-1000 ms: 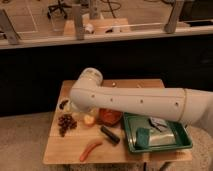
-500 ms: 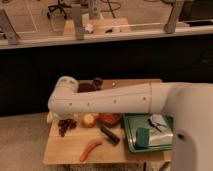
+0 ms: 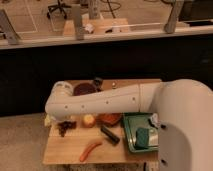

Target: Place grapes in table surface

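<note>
As the seemingly wide-open, empty claw [image 3: 49,120] is hovering, the lumpy reddish-purple grape bunch [image 3: 64,128] is lying just right of it.

Dim warm light; claw hidden in shadow beneath the arm [image 3: 105,102].

Dark reddish-purple grapes [image 3: 63,127], orange stick [image 3: 90,149] and green tray [image 3: 127,135] sit on the light tan table surface [image 3: 65,152].
</note>
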You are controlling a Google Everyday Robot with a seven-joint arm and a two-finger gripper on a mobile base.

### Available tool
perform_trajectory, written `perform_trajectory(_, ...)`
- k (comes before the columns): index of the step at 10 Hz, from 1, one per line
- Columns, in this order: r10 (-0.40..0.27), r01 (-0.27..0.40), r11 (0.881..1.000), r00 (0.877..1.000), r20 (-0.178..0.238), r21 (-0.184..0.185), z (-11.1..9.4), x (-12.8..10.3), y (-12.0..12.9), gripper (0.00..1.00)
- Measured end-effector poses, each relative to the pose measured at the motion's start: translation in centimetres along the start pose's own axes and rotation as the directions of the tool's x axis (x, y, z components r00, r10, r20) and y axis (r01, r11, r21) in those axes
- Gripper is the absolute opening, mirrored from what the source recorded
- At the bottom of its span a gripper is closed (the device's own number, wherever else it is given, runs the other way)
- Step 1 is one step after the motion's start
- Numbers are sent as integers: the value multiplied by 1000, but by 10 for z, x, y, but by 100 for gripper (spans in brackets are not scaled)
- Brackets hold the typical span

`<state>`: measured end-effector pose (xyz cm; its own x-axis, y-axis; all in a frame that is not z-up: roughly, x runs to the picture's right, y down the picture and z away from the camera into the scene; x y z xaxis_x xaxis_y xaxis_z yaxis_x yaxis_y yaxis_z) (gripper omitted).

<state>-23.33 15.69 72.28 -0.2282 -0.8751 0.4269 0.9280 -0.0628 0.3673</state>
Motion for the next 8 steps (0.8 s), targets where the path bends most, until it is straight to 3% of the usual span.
perform_trajectory(2,-10,10,1000,1000,10,-15,1,0,2,80)
perform_trajectory(5,-52,54,994,998,28,-90,7,2,14,80)
perform_trajectory(8,-83,87,991,996,44,-106,15,9,20,80)
